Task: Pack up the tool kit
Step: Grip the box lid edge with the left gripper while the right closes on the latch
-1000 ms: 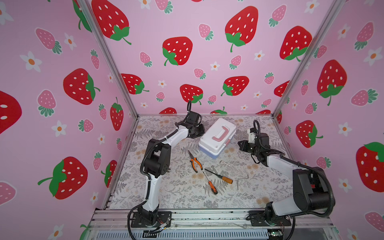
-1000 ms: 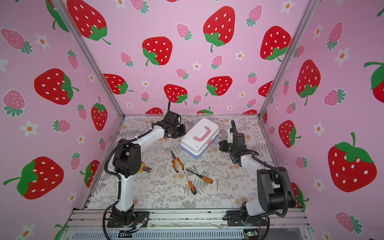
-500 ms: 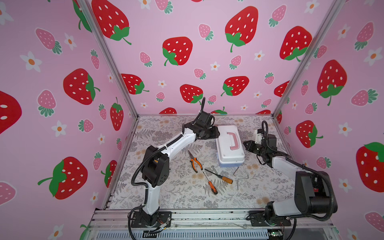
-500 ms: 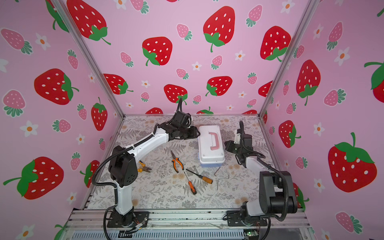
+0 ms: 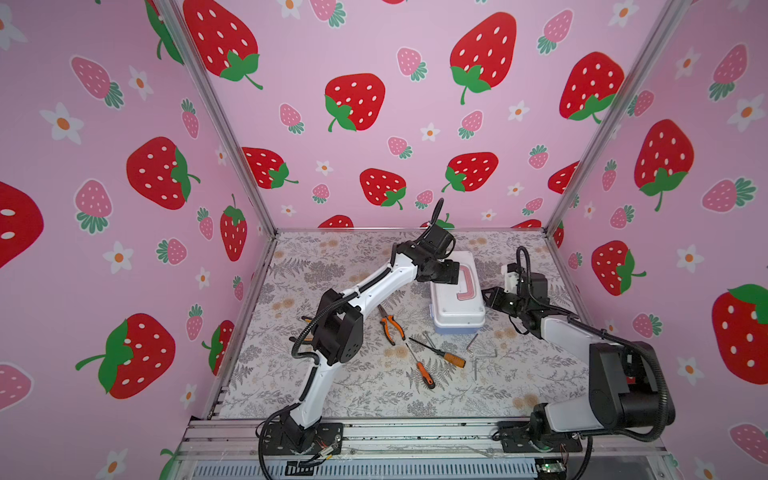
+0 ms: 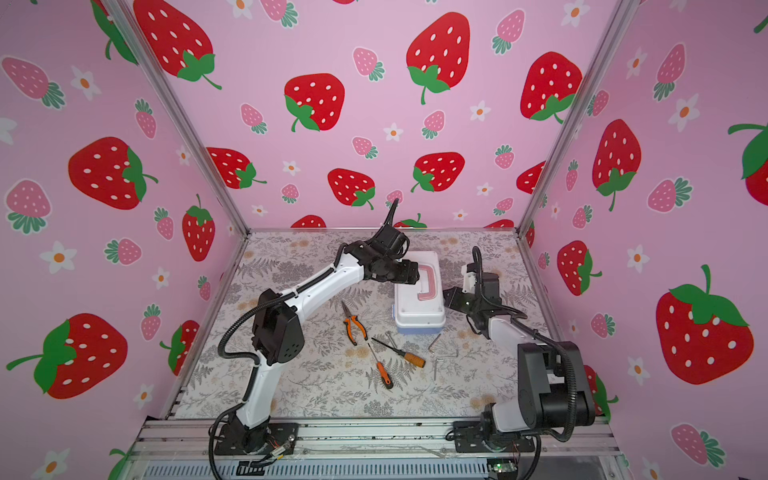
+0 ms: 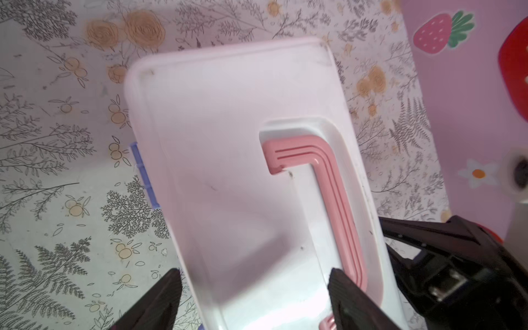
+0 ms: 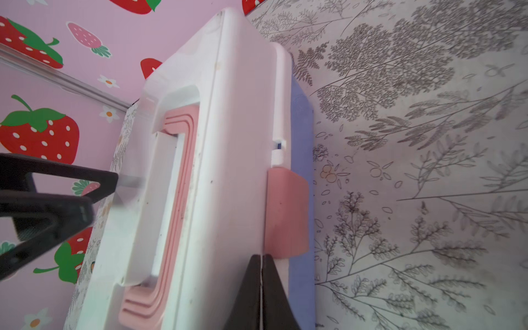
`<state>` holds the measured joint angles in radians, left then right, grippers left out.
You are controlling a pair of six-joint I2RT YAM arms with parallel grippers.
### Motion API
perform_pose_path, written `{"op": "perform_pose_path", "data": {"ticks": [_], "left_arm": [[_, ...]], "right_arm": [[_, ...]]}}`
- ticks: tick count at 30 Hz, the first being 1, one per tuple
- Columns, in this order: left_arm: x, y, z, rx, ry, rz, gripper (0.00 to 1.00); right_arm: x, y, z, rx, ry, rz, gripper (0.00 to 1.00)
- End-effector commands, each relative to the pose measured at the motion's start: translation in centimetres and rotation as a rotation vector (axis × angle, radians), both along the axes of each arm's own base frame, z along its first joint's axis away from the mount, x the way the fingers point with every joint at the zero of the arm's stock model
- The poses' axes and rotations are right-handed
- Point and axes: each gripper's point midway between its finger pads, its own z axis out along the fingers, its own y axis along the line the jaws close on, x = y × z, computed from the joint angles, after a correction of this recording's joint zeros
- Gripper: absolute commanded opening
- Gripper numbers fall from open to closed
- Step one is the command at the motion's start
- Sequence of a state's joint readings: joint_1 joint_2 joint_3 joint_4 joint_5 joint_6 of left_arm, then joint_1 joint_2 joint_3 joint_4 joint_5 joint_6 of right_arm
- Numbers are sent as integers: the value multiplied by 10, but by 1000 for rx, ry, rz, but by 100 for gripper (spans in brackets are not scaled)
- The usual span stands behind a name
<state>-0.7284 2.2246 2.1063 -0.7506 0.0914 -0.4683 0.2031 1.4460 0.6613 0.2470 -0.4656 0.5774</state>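
The tool kit (image 5: 457, 305) (image 6: 417, 307) lies closed on the floral mat, white lid up, its long side running front to back. The pink handle (image 7: 328, 171) lies flat in its recess. My left gripper (image 5: 451, 274) (image 7: 254, 288) hovers open over the far end of the lid; one finger is outside the lid's edge and the other is over the handle. My right gripper (image 5: 488, 297) (image 8: 261, 257) is shut, its tips against the case's right side just beside the pink latch (image 8: 285, 211). The periwinkle base (image 8: 301, 128) shows under the lid.
Loose tools lie in front of the case: orange-handled pliers (image 5: 390, 324), two orange-handled screwdrivers (image 5: 440, 353) (image 5: 422, 368), a small wrench (image 5: 428, 338) and hex keys (image 5: 478, 351). Another orange-handled tool (image 5: 306, 322) peeks from behind the left arm. Pink walls close in on three sides.
The case has been swung from a diagonal to lengthwise and shifted right. My left gripper followed it and opened over the lid. The right gripper barely moved and stays shut.
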Motion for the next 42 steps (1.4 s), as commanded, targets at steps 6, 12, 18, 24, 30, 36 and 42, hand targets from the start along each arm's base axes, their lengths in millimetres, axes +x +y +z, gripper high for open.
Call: {"op": "perform_pose_path", "data": {"ticks": [6,12,18,24,30,36,42], "left_arm": [[-4,15,4,112,-7,-7,85],[-5,20,1,150,-11,-14,92],[-9,20,8,207,-53,-17,100],[-14,19,1,316,-97,-23,100],[-18,12,-11,350,-90,-40,99],[-19,9,-19,344,-72,-38,93],[-20,1,-15,254,-27,-30,80]], "right_arm": [[-8,33,-7,-8,17,66,8],[-7,25,0,-9,-3,56,9],[-11,20,0,62,4,64,9],[-15,16,-2,73,9,69,12],[-17,11,-2,78,11,60,23],[-16,2,3,103,-5,56,29],[-14,-8,6,134,-12,46,33]]}}
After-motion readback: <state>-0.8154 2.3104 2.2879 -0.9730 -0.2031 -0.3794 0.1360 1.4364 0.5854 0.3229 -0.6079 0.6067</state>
